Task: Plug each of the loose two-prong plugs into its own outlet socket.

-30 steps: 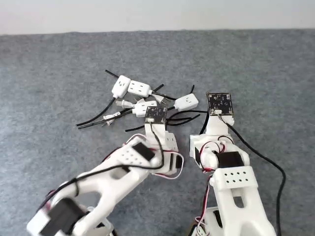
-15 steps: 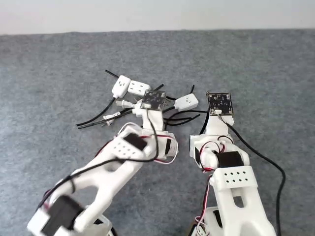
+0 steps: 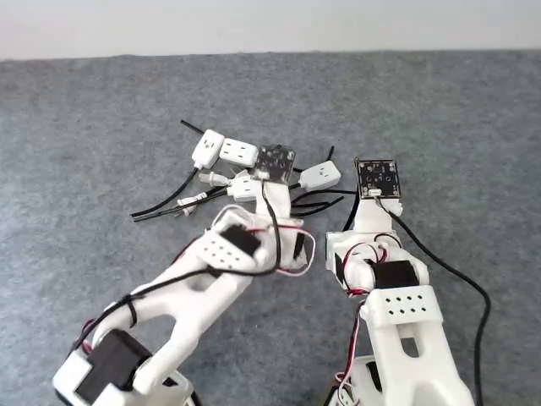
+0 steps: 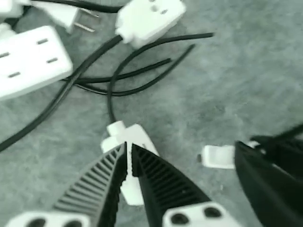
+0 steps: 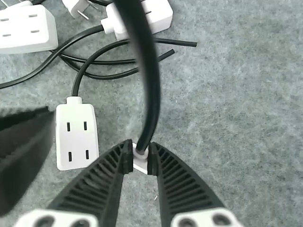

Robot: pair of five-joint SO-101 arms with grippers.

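Now | right tool pinches plug | left tool closed, empty, over slots-up socket

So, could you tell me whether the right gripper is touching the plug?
Touching: in the right wrist view the right gripper pinches the white plug between both fingers.

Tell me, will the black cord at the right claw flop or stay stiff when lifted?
Probably floppy: the black cord curves from the right claw, and other cords lie in loose loops. Likely light, with a small plug.
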